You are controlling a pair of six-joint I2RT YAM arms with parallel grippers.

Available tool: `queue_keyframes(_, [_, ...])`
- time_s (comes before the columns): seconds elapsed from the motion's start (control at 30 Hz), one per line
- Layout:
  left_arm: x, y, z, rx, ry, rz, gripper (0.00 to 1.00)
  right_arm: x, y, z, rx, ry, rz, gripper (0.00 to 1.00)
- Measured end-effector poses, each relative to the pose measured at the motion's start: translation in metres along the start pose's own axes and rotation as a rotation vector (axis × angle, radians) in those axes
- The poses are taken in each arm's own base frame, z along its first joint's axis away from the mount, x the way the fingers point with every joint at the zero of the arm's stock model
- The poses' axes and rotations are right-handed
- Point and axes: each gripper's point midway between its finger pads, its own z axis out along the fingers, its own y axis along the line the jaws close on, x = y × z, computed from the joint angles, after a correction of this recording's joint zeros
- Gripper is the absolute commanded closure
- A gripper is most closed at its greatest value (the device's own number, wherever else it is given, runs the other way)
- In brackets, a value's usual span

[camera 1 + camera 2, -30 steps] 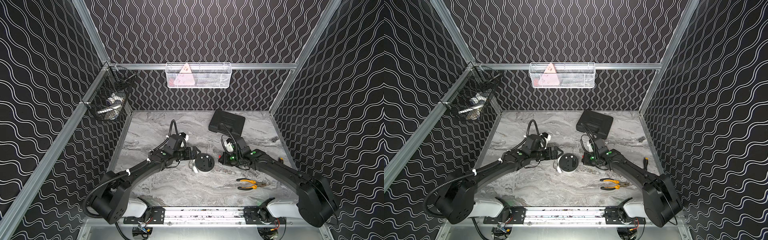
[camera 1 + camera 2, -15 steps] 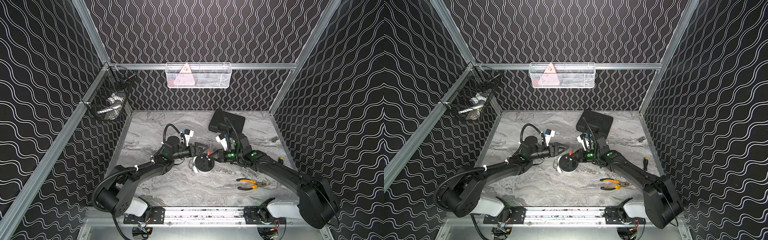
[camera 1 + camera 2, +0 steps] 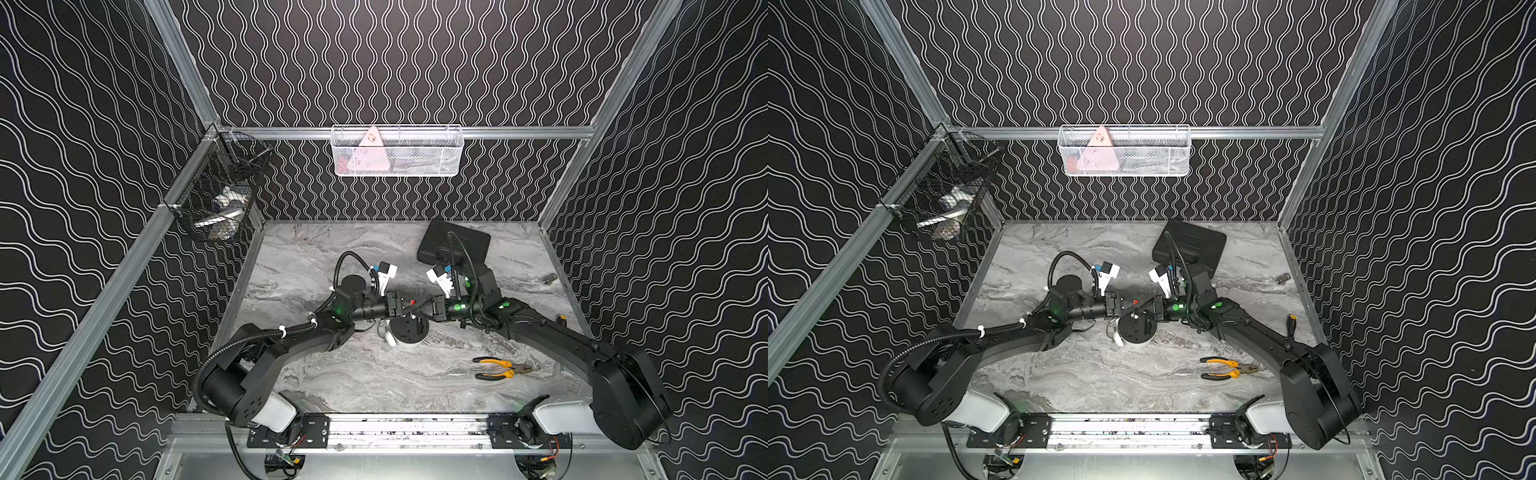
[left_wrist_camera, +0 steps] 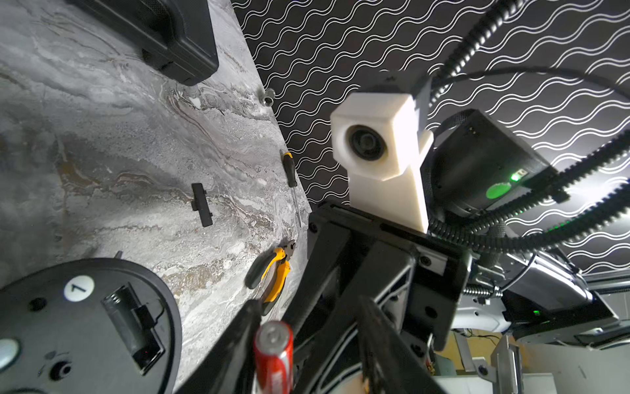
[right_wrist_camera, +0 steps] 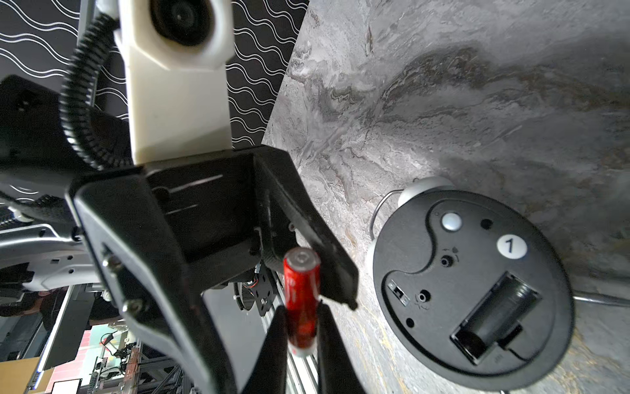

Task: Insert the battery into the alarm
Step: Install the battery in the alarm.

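Nearest you, right of centre, one pair of yellow-handled pliers (image 3: 496,369) lies flat on the grey marbled table (image 3: 374,386). At mid-table the round white alarm clock (image 3: 409,332) lies face down, black back panel up. Only the wrist views show you its open battery slot (image 5: 494,314).

Above the clock your two claws meet tip to tip. The small red cylindrical battery (image 5: 301,290) is just a red speck in both top views. The right wrist view shows it whole, in the air near the clock and not touching it. It is pinched tight between the tips of the right gripper (image 5: 301,312), silvery end up. The left gripper (image 4: 306,314) straddles that free end with its jaws partly apart: one finger (image 4: 245,334) sits close against the cell and its mate stands clear.

Only the left wrist view shows you the small black rectangular cover (image 4: 201,204) on the table and the whole black-and-yellow screwdriver (image 4: 289,167) by the right wall. Farther off sit one small silvery socket (image 3: 550,279) and one black rectangular case (image 3: 453,245). You have one battery, one clock and two claws.
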Motion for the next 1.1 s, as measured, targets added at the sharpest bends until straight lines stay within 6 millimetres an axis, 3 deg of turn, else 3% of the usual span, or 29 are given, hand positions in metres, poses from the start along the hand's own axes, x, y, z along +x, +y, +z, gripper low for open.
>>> queue_keyframes(0.13, [-0.001,0.003,0.001,-0.009,-0.008,-0.021,0.64,0.001,0.002,0.000,-0.006,0.004,0.001,0.90])
queue_keyframes(0.3, [-0.002,0.005,0.001,-0.017,-0.015,-0.030,0.70,0.001,0.003,0.000,-0.013,0.006,-0.001,0.90])
queue_keyframes(0.67, [-0.002,0.012,0.001,-0.029,-0.026,-0.067,0.97,0.000,0.003,-0.001,-0.011,0.003,0.014,0.86])
queue_keyframes(0.83, [-0.003,0.013,0.001,-0.034,-0.031,-0.084,1.00,0.000,0.004,0.000,-0.019,-0.003,0.047,0.70])
queue_keyframes(1.1, [-0.005,0.006,-0.006,-0.002,-0.073,-0.042,1.00,0.004,0.007,-0.005,-0.051,-0.040,0.073,0.55])
